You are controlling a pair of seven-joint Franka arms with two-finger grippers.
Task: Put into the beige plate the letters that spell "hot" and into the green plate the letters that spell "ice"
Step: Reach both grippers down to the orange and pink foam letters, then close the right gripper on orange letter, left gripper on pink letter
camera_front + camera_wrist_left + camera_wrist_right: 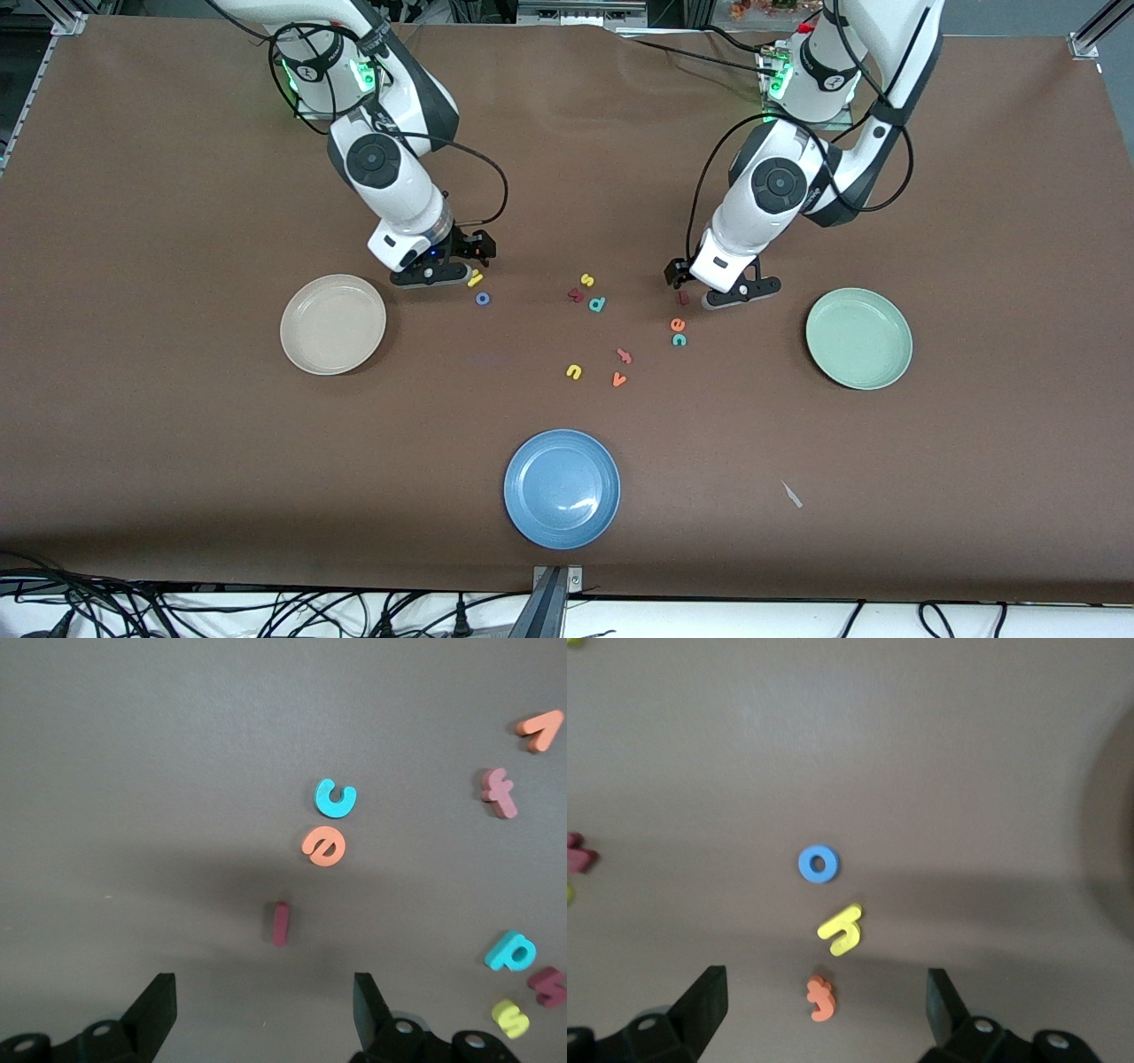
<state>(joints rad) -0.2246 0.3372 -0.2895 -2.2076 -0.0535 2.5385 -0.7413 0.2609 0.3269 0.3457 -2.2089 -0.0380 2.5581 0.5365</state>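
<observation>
The beige plate (333,324) lies toward the right arm's end of the table, and the green plate (858,338) toward the left arm's end. Both are bare. My right gripper (456,261) hangs open over the orange t (821,997), which lies between its fingers (709,992). The yellow h (476,279) and blue o (483,299) lie just beside it. My left gripper (709,285) is open above the table, with the dark red i (281,923) just ahead of its fingertips. The orange e (678,324) and teal c (679,339) lie nearer the camera.
A blue plate (562,487) sits near the front edge. In the middle lie loose letters: a yellow s (586,280), a dark red letter (576,295), a teal p (597,305), a yellow u (574,372), a pink f (625,356) and an orange v (619,380).
</observation>
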